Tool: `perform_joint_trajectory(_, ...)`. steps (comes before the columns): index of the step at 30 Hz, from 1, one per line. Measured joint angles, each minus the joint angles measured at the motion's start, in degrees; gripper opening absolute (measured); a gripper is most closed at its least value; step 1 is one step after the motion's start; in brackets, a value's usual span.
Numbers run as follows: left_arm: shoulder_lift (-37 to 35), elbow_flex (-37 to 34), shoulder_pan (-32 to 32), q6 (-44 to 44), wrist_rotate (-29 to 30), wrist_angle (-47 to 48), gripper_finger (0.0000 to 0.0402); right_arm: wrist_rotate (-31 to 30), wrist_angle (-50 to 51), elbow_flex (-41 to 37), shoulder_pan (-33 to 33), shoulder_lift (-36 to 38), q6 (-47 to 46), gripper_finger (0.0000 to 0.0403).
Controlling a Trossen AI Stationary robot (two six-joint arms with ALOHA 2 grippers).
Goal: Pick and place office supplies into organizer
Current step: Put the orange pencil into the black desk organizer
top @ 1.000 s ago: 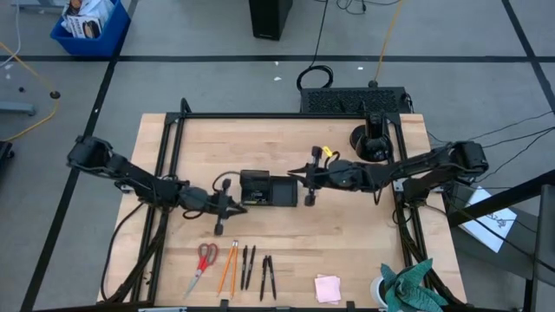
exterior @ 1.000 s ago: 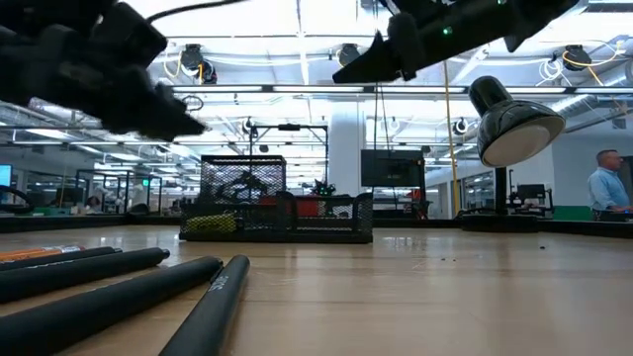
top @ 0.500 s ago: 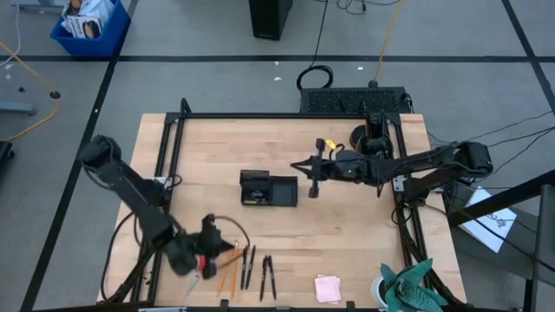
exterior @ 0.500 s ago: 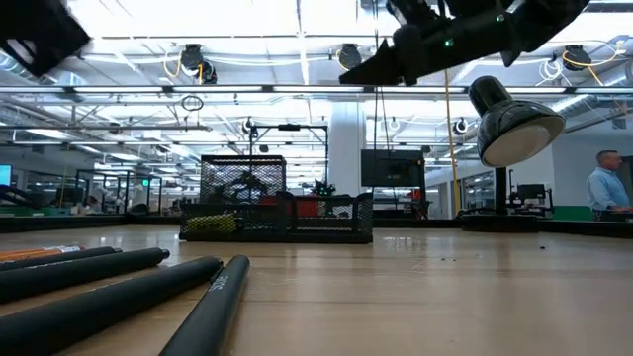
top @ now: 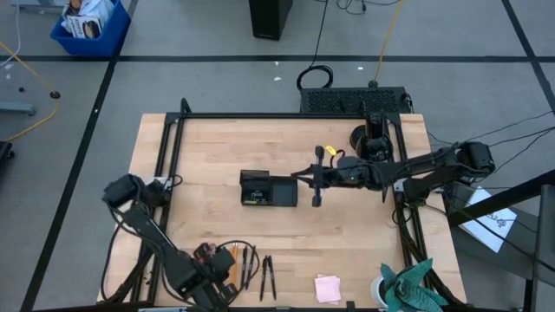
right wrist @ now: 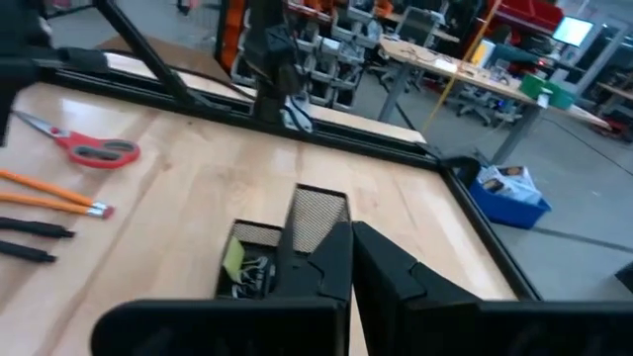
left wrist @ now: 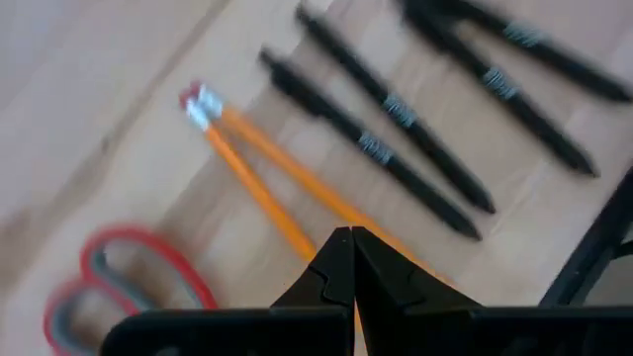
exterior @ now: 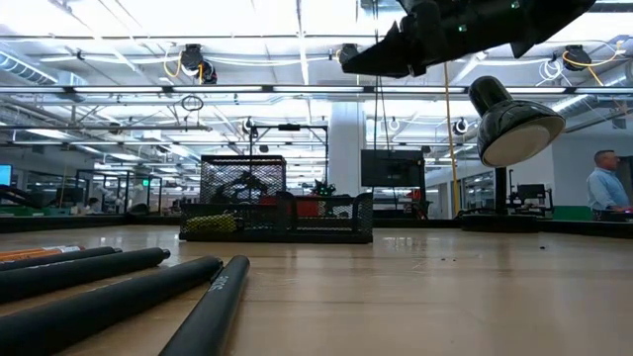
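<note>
STEP: reaching for supplies | my left gripper (left wrist: 342, 259) clenched empty over orange wooden pencils (left wrist: 282, 188) at the table's front edge, beside red-handled scissors (left wrist: 119, 282) and black pens (left wrist: 386, 148) | my right gripper (top: 317, 176) clenched empty beside black mesh organizer (top: 269, 189) mid-table | NEXT: open jaws, descend on a pencil.

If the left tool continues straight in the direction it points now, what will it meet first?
Most likely the orange pencils: the shut left tool points at them, with the table beneath. Its height above them is unclear.

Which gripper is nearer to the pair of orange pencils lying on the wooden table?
Left. The left gripper, shut, hangs right above the orange pencils at the table's front edge. The right gripper, shut, is far off beside the black mesh organizer tray.
</note>
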State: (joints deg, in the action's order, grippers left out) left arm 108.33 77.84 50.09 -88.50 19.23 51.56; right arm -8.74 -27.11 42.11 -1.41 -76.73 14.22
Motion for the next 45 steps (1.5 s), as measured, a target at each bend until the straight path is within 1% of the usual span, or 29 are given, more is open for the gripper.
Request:
perform_joint_trajectory(3,1.3,2.4,-0.2,-4.3,-3.1,3.4,0.0003,0.0,-1.4,0.0,-0.6,0.6,-0.3,0.0001)
perform_joint_trajectory(5,1.2,2.8,-0.6,-8.3,-5.4,5.2,0.0004,0.0,-2.0,0.0,-0.6,1.2,-2.4,0.0002)
perform_joint_trajectory(8,1.1,3.0,-1.0,-15.2,-9.5,8.9,0.0002,0.0,-0.4,0.0,-0.6,2.3,-5.5,0.0001)
perform_joint_trajectory(10,0.9,3.0,-1.1,-19.7,-10.7,10.5,0.0005,0.0,1.2,0.0,-0.6,3.5,-5.5,0.0001)
perform_joint_trajectory(13,0.9,3.0,-1.1,-24.0,-11.5,9.3,0.0013,0.9,4.6,0.0,-0.6,5.0,-4.8,0.0001)
perform_joint_trajectory(15,0.9,3.0,-1.2,-24.1,-11.8,8.0,0.0015,5.4,8.1,-0.1,-0.5,6.1,-4.4,0.0001)
perform_joint_trajectory(17,0.9,3.0,-1.4,-24.0,-11.1,7.4,0.0012,12.1,8.6,-0.1,-0.3,6.7,-3.6,0.0001)
perform_joint_trajectory(19,0.9,3.0,-1.7,-23.5,-8.5,7.8,0.0005,18.3,7.2,-1.5,0.1,8.0,-3.3,0.0001)
perform_joint_trajectory(20,0.9,3.0,-1.8,-22.8,-6.8,7.8,0.0003,19.6,5.2,-2.5,0.4,8.5,-3.3,0.0001)
perform_joint_trajectory(23,0.9,3.0,-2.2,-20.3,-1.9,7.8,0.0007,18.8,-2.0,-7.4,1.5,11.0,-3.4,0.0001)
perform_joint_trajectory(25,0.9,3.0,-2.4,-18.3,-0.1,7.8,0.0013,15.6,-5.6,-10.6,2.2,13.5,-3.5,0.0001)
perform_joint_trajectory(28,0.9,3.0,-2.5,-16.4,1.6,8.2,0.0017,9.5,-5.0,-13.9,2.0,18.8,-4.3,0.0)
perform_joint_trajectory(31,0.9,3.0,-2.1,-15.2,3.0,8.3,0.0011,8.6,-2.7,-15.6,0.7,23.3,-5.7,0.0)
perform_joint_trajectory(34,0.9,3.0,-1.8,-15.3,2.4,8.3,0.0003,8.7,-4.1,-17.9,-1.2,26.2,-7.0,0.0)
perform_joint_trajectory(39,1.2,1.4,-1.1,-16.5,-0.9,5.3,0.0015,8.8,-13.5,-23.6,-2.0,27.3,-8.4,0.0)
perform_joint_trajectory(41,1.2,0.9,-0.8,-16.6,-1.0,4.2,0.0018,8.8,-16.9,-25.1,-1.4,27.5,-9.0,0.0)
perform_joint_trajectory(43,1.2,0.6,-0.8,-16.6,-1.1,3.8,0.0018,8.8,-18.1,-25.4,-1.2,27.6,-9.3,0.0)
perform_joint_trajectory(45,1.2,-0.1,-1.1,-15.4,-1.7,3.3,0.0019,8.8,-17.2,-25.5,-1.4,27.6,-9.3,0.0)
